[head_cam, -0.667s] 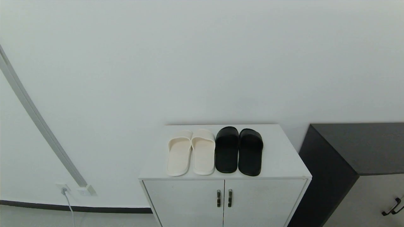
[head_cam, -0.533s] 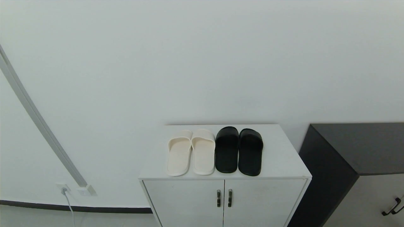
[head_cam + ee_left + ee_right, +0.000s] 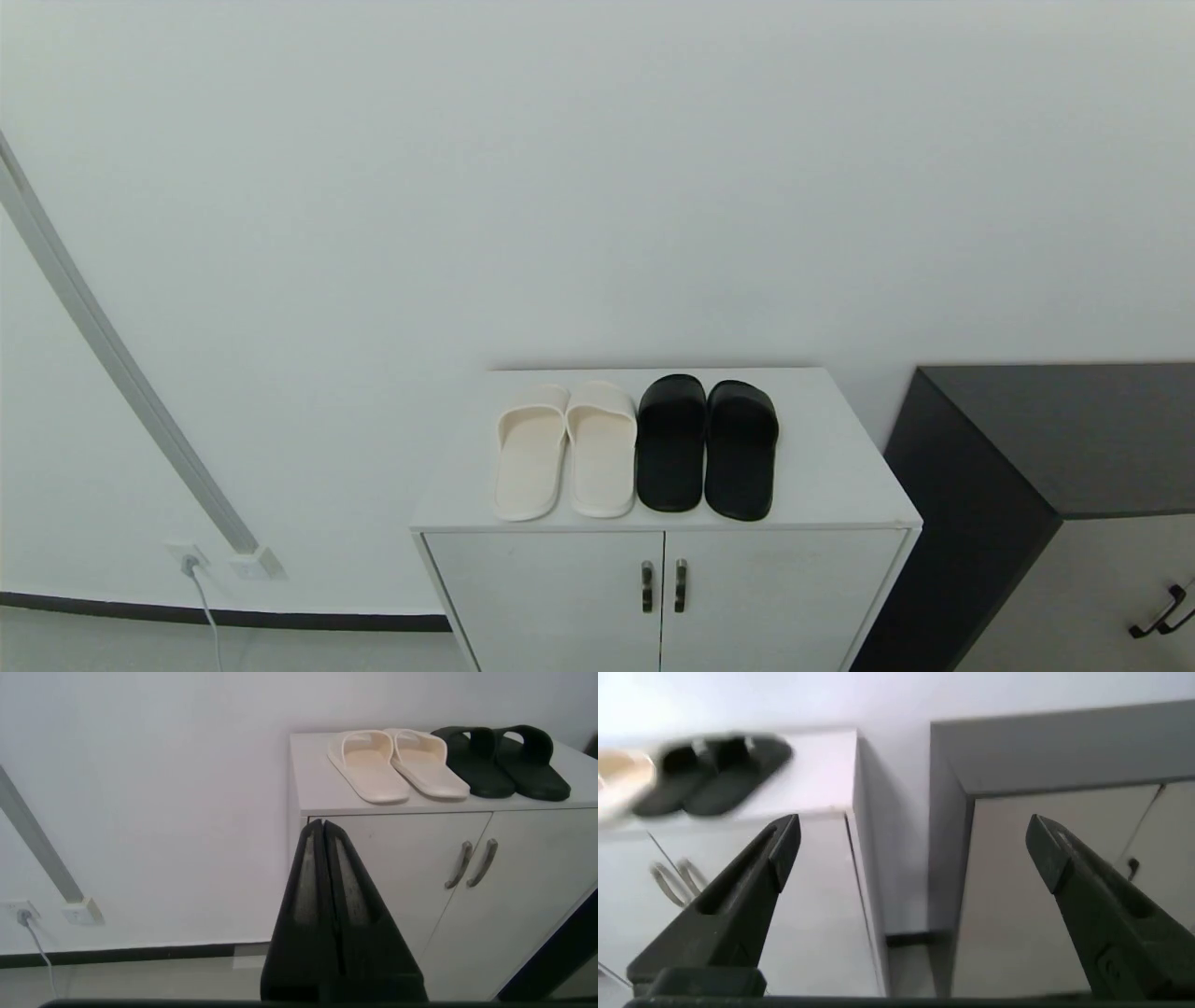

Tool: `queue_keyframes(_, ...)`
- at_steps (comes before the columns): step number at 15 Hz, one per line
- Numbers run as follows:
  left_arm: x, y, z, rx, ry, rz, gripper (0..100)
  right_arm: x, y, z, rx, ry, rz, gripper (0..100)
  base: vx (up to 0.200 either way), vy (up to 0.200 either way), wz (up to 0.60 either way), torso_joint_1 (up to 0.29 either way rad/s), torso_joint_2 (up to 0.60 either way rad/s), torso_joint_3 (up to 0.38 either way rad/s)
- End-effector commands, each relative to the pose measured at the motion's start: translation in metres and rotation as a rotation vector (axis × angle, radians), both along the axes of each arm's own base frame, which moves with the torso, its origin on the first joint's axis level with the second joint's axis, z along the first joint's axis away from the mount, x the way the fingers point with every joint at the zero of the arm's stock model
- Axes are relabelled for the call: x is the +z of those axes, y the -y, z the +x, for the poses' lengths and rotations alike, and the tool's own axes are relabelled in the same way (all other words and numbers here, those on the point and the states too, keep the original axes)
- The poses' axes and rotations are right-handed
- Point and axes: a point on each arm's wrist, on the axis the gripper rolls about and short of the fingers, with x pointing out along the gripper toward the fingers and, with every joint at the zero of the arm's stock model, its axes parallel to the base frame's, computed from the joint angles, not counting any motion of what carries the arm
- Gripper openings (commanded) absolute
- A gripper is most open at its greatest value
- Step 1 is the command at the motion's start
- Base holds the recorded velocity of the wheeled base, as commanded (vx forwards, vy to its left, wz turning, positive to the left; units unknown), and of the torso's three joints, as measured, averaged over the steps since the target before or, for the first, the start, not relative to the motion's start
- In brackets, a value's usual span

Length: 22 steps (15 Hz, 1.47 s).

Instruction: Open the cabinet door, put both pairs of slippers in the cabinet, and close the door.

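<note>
- The two pairs of slippers sit side by side on top of the white cabinet (image 3: 840,485), the cream pair (image 3: 597,457) to the left and the black pair (image 3: 672,448) to the right, the inner cream and black slippers touching or nearly so.
- All four slippers lie flat with soles down, straps toward the far wall and heels toward the near edge of the cabinet top.
- Both cabinet doors are shut: the left door (image 3: 551,597) and the right door (image 3: 775,597) meet at the middle, where two upright metal handles (image 3: 647,586) stand just beside each other.
- The left end effector (image 3: 323,831) hangs in front of the cabinet, apart from it, with its dark fingers pressed together and nothing between them.
- The right end effector (image 3: 913,826) is spread wide and holds nothing; between its fingers show the right side of the white cabinet and the cabinet next to it.
- Just to the right of the white cabinet, with a narrow gap between them, stands a second cabinet with a dark top and side (image 3: 1074,439) and a pale front carrying dark handles (image 3: 1158,616).
- Both cabinets stand against a plain white wall (image 3: 597,187).
- Low on the wall to the left, a socket (image 3: 187,557) has a cable (image 3: 210,621) plugged in and hanging down; a grey conduit (image 3: 112,355) runs up and to the left from a small box beside it.
- A dark skirting strip (image 3: 233,618) lines the foot of the wall, ending at the white cabinet.
</note>
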Motion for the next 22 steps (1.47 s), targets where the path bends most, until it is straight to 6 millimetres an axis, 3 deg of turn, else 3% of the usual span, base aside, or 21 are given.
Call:
queue_keyframes(1,0.0,0.0,0.0,0.0,-0.001,0.0,0,0.062,0.0,-0.001,0.039,-0.026,0.09,100,0.0,0.0,0.0,0.0,0.0,0.0)
queue_keyframes(3,0.0,0.0,0.0,0.0,-0.001,0.0,0,0.047,-0.003,0.031,0.147,-0.322,0.069,100,0.0,0.0,0.0,0.0,0.0,0.0)
queue_keyframes(4,0.0,0.0,0.0,0.0,-0.001,0.0,0,0.046,-0.004,0.048,0.19,-0.391,0.083,100,0.0,0.0,0.0,0.0,0.0,0.0)
queue_keyframes(8,0.0,0.0,0.0,0.0,-0.001,-0.001,0,0.05,-0.013,0.109,0.294,-0.461,0.096,100,0.0,0.0,0.0,0.0,0.0,0.0)
queue_keyframes(11,0.0,0.0,0.0,0.0,-0.001,0.0,0,0.058,-0.025,0.134,0.321,-0.454,0.064,100,0.0,0.0,0.0,0.0,0.0,0.0)
queue_keyframes(15,0.0,0.0,0.0,0.0,-0.002,0.0,0,0.076,-0.063,0.158,0.303,-0.449,0.093,100,0.0,0.0,0.0,0.0,0.0,0.0)
queue_keyframes(16,0.0,0.0,0.0,0.0,-0.002,0.0,0,0.075,-0.064,0.159,0.301,-0.45,0.093,100,0.0,0.0,0.0,0.0,0.0,0.0)
queue_keyframes(17,0.0,0.0,0.0,0.0,-0.001,0.0,0,0.077,-0.08,0.173,0.309,-0.46,0.102,100,0.0,0.0,0.0,0.0,0.0,0.0)
queue_keyframes(20,0.0,0.0,0.0,0.0,-0.001,0.0,0,0.074,-0.099,0.197,0.299,-0.426,0.098,100,0.0,0.0,0.0,0.0,0.0,0.0)
queue_keyframes(22,0.0,0.0,0.0,0.0,-0.001,0.0,0,0.066,-0.125,0.215,0.272,-0.406,0.073,100,0.0,0.0,0.0,0.0,0.0,0.0)
